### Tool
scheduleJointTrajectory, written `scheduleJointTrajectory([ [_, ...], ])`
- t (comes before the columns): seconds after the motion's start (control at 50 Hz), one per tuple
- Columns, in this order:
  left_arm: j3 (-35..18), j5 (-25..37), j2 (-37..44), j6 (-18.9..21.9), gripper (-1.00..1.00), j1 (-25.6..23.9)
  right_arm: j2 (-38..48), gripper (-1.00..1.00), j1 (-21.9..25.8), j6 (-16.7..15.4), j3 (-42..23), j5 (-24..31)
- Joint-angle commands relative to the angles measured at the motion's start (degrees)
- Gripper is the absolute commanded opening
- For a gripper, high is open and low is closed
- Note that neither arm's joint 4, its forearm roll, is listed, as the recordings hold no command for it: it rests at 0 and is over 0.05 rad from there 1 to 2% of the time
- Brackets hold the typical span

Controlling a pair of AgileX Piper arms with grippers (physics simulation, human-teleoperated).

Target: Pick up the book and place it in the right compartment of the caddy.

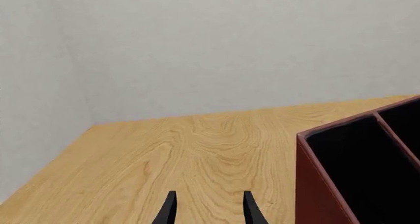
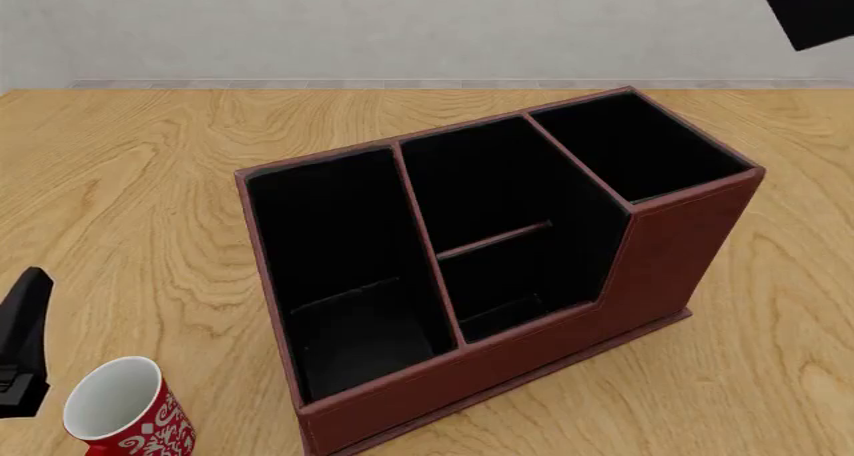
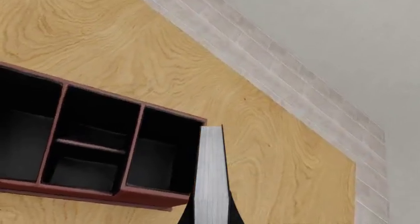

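The book (image 3: pixel 212 175) hangs high above the table with my right gripper (image 3: pixel 211 215) shut on it, its white page edge facing the wrist camera. In the front view only a black corner of the book (image 2: pixel 807 6) shows, at the top right, above and right of the caddy (image 2: pixel 667 266). The reddish-brown caddy (image 3: pixel 98 192) stands mid-table, and its right compartment (image 2: pixel 641 146) is the tall, narrow end section. From the right wrist, the right compartment (image 3: pixel 161 150) lies just beside the book's edge. My left gripper (image 1: pixel 210 211) is open and low over bare wood, left of the caddy's corner (image 1: pixel 321 189).
A red-and-white mug (image 2: pixel 127 411) stands at the front left, close to my left gripper's fingers (image 2: pixel 24 316). The wooden table (image 2: pixel 134 176) ends at a grey wall behind it. The caddy's wide low section (image 2: pixel 347 276) and crossbar section (image 2: pixel 494 236) lie left of the tall one.
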Motion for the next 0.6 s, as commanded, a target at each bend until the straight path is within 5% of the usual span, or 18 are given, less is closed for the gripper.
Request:
scheduleJointTrajectory([
  [0.02, 0.1, 0.2, 0.0, 0.0, 1.0, 0.0, 3.0, -1.0, 1.3, 6.8, -2.7, 0.0],
  [0.6, 0.5, 0.7, -0.1, 0.3, 1.0, 0.7, 8.7, -1.0, 1.3, 8.5, -3.3, 0.0],
])
